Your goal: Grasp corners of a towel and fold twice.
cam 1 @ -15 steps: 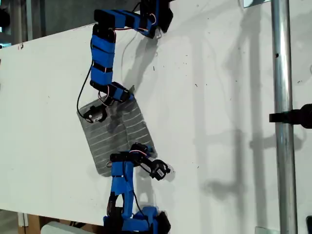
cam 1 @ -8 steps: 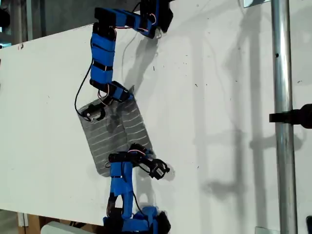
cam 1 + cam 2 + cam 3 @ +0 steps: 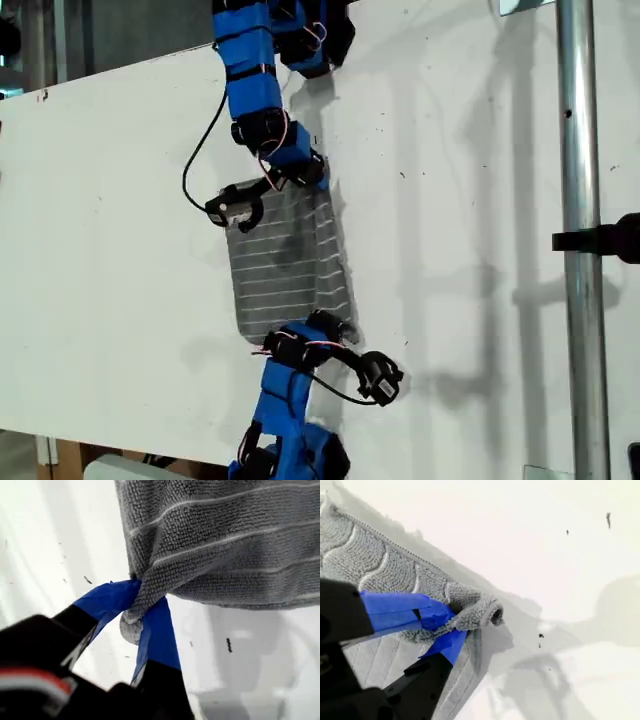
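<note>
In the exterior view the grey striped soft towel (image 3: 287,262) lies on the white table (image 3: 450,250), an arm at each end. In the first wrist view my first end effector (image 3: 137,611) is clamped on a corner (image 3: 131,626). In the second wrist view my second end effector (image 3: 447,622) pinches another corner (image 3: 482,611). Best lift both evenly, keeping the edge taut.

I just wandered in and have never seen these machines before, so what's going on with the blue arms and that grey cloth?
Two blue robot arms are handling a grey striped towel on a white table. My first gripper is pinched shut on one corner of the towel, and my second gripper is pinched shut on another corner. In the exterior view the towel lies stretched between the two arms, one at each end. It seems they are partway through folding it.
</note>
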